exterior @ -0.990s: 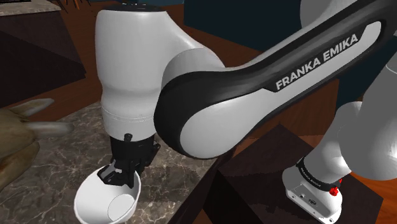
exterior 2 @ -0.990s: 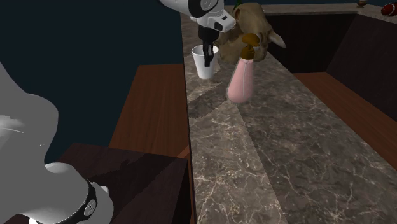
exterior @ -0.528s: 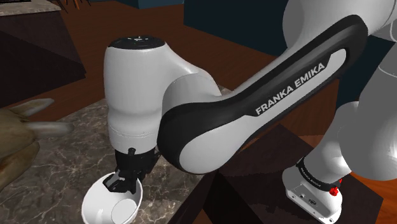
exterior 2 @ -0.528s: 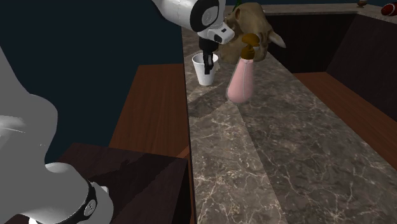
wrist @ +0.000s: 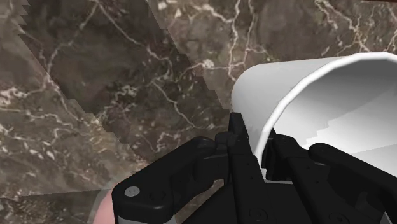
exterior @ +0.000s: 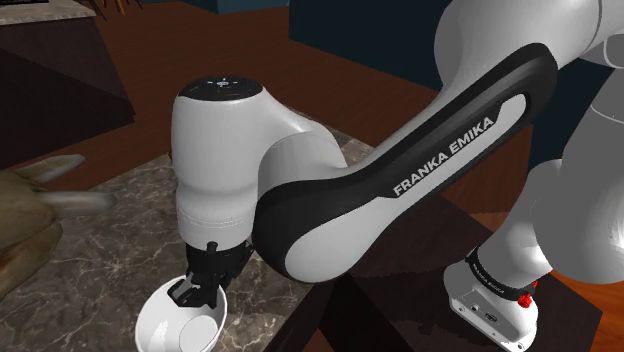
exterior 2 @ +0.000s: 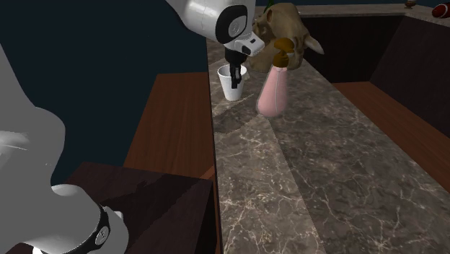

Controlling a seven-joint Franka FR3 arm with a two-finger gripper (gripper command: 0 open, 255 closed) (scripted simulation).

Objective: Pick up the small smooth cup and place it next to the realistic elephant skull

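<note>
- Clamping the wall of the cup (wrist: 273, 83), the gripper (wrist: 257, 156) is closed on it as we see it, with one black finger (wrist: 238, 137) outside the rim and the other inside.
- We see a plain, smooth, white cup, mouth up, narrowing toward its base.
- We find it near the edge of the marble counter (exterior 2: 324, 166), close to a pink bottle (exterior 2: 272, 94), with the tan elephant skull (exterior 2: 287, 25) just behind both.

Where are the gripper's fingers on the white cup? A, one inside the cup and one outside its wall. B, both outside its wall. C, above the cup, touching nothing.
A: in the wrist view the gripper pinches the wall of the cup at its rim, one finger on each side.
</note>
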